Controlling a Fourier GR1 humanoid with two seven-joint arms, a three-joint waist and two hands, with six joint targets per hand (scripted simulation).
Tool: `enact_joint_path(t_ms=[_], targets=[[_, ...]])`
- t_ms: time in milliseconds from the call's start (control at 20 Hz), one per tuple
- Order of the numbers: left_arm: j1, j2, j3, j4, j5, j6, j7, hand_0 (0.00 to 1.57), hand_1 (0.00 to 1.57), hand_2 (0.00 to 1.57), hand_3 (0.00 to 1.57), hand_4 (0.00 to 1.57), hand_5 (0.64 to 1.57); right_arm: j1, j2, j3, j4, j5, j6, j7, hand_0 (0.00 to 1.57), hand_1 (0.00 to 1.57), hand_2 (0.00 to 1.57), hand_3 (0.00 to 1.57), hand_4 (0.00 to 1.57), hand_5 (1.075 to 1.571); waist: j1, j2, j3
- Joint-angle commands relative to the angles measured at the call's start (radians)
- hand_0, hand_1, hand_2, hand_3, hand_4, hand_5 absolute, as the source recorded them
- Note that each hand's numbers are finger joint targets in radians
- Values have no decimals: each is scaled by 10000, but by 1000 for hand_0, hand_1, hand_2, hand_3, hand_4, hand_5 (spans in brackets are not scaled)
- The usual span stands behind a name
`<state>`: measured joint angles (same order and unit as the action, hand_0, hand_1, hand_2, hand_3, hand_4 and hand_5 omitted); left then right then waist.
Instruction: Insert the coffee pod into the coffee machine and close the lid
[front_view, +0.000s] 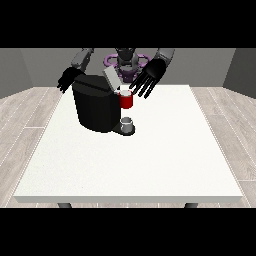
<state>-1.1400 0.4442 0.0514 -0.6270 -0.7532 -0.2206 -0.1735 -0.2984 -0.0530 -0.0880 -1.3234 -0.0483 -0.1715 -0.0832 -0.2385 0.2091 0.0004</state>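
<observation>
Hands first: I see the hand at the view's right (150, 76) hanging above the table with its fingers spread and straight, pointing down toward the red part (126, 100) at the head of the coffee machine (96, 106); it grips nothing. Whether the fingertips touch the red part I cannot tell. The hand at the view's left (67, 79) sits behind the machine's upper left corner, fingers relaxed and empty. I read the grey lid (111, 78) as raised, tilted up above the black body. The coffee pod itself I cannot pick out with certainty; the red part below the lid may be it. A small grey cup (127, 122) stands on the machine's base, on the white table (150, 165).
</observation>
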Motion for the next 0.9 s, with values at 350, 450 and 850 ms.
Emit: enact_joint_path(t_ms=[350,450,850], targets=[[1229,-864,431,-399,552,156,-49,0,0,0,0,0,1571,777,46,-250,343,-194,-22,-368,0,0,0,0,383,1571,687,-1134,-3],[1194,-1437,1087,-370,1358,7,443,0,0,0,0,0,1571,1108,172,-275,581,-196,-102,-407,0,0,0,0,387,1571,892,-1635,-3],[3479,-2896,2694,-551,3656,74,-648,0,0,0,0,0,1571,2388,-243,-533,411,-418,314,-358,0,0,0,0,445,1571,1944,-3637,-11]])
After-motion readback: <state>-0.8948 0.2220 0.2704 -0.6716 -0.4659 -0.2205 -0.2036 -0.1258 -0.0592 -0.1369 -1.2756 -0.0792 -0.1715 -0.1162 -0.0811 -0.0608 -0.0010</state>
